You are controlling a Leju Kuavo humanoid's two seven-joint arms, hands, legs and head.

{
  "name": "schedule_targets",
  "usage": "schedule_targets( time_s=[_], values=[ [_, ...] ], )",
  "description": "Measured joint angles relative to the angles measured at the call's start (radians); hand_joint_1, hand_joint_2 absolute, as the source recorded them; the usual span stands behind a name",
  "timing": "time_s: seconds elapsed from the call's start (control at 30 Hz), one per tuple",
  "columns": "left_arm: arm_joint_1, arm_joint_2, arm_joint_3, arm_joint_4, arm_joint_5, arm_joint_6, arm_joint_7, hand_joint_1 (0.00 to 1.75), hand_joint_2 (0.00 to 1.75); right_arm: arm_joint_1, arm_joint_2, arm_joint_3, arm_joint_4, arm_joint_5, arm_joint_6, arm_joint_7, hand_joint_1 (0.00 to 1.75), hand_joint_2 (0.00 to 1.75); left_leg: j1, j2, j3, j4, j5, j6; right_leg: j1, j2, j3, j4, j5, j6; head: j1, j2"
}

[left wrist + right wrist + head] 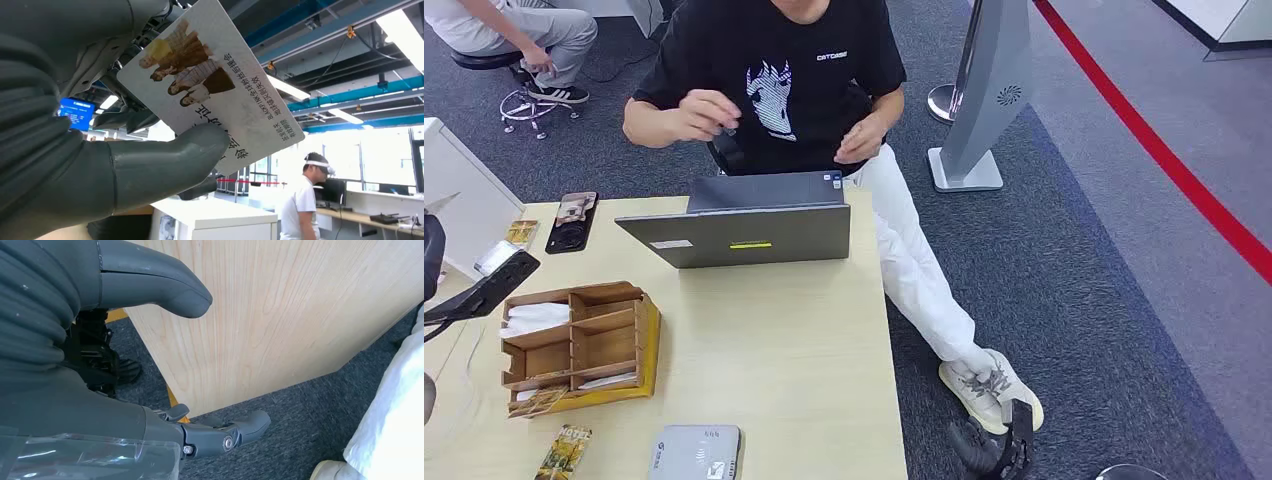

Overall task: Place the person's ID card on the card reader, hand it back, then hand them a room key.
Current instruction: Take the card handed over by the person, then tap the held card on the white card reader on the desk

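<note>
Left robot hand (pixel 100 165) pinches a white printed plastic card with a group photo and text (pixel 210 85), thumb under one face, darker fingers behind the other; raised, card tilted with ceiling lights behind it. Whether it's the ID or the room key, cannot tell. On the pale wood worktop (pixel 774 330), head view, left to right: tan wooden compartment organiser holding white slips (pixel 574 345) at 9 o'clock; black smartphone in a patterned case (pixel 572 222) at 10 o'clock; grey-white flat card reader box (pixel 696 453) at 6 o'clock on the near edge; open grey laptop, lid back toward the robot (pixel 744 230), at 12 o'clock. Person in a black graphic T-shirt (pixel 794 70) sits behind the laptop, both hands raised near the chest, not reaching out. Right robot hand (pixel 999 445) hangs at 5 o'clock off the worktop edge over grey carpet, next to the person's white sneaker (pixel 989 390); fingers apart, holding nothing. Risks: card is held only by one edge, so a fast swing could rotate or drop it. If a handover comes next, laptop lid sits in the path and the person isn't ready to take it. Right robot hand near the foot: collision risk if either moves.
</note>
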Motion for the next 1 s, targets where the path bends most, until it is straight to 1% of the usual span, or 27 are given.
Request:
schedule_targets(
  time_s=[0.13,0.23,0.37,0.53,0.63,0.73,0.9,1.0],
  values=[
    [0.021,0.0,0.0,-0.005,0.004,0.033,-0.015,1.75,1.75,0.0,0.0,0.0,0.001,0.0,-0.002,-0.001,0.0,1.75,0.0,0.0,0.0,0.0,0.0,0.0,0.0,0.0,0.0,0.0,0.0,0.0,0.0,0.0],
    [0.069,-0.004,0.001,-0.034,0.019,0.062,-0.05,1.75,1.75,0.001,0.0,0.0,0.002,0.0,-0.004,-0.003,0.0,1.75,0.0,0.0,0.0,0.0,0.0,0.0,0.0,0.0,0.0,0.0,0.0,0.0,0.0,0.0],
    [0.178,-0.027,0.002,-0.117,0.057,0.1,-0.119,1.75,1.75,0.003,0.0,0.0,0.002,0.0,-0.015,-0.006,0.0,1.75,0.0,0.0,0.0,0.0,0.0,0.0,0.0,0.0,0.0,0.0,0.0,0.0,0.0,0.0],
    [0.336,-0.08,-0.014,-0.227,0.115,0.105,-0.194,1.75,1.75,0.008,0.0,-0.005,0.0,-0.001,-0.029,-0.017,0.0,1.75,0.0,0.0,-0.001,0.0,-0.001,0.001,0.0,0.0,-0.001,-0.001,-0.001,0.001,0.0,0.0],
    [0.404,-0.108,-0.053,-0.252,0.147,0.067,-0.216,1.75,1.75,0.007,0.0,-0.013,-0.005,-0.002,-0.036,-0.015,0.0,1.75,0.0,0.0,-0.001,0.0,-0.001,0.001,0.0,0.0,-0.001,-0.001,-0.001,0.001,0.0,0.0],
    [0.455,-0.132,-0.107,-0.252,0.188,0.026,-0.218,1.75,1.75,0.005,0.0,-0.025,-0.01,0.002,-0.037,-0.012,0.0,1.75,0.0,0.0,-0.001,0.0,-0.001,0.001,0.0,0.0,-0.001,-0.001,-0.001,0.001,0.0,0.0],
    [0.502,-0.165,-0.196,-0.227,0.289,-0.01,-0.192,1.75,1.75,0.003,0.0,-0.042,-0.015,0.015,-0.037,-0.011,0.0,1.75,0.0,0.0,-0.001,0.0,-0.001,0.001,0.0,0.0,-0.001,-0.001,0.0,0.001,0.0,0.0],
    [0.521,-0.176,-0.249,-0.21,0.354,-0.021,-0.17,1.75,1.75,0.002,0.0,-0.054,-0.017,0.022,-0.037,-0.01,0.0,1.75,0.0,0.0,-0.001,0.0,-0.001,0.001,0.0,-0.001,-0.001,-0.001,-0.001,0.001,0.0,0.0]
  ],
)
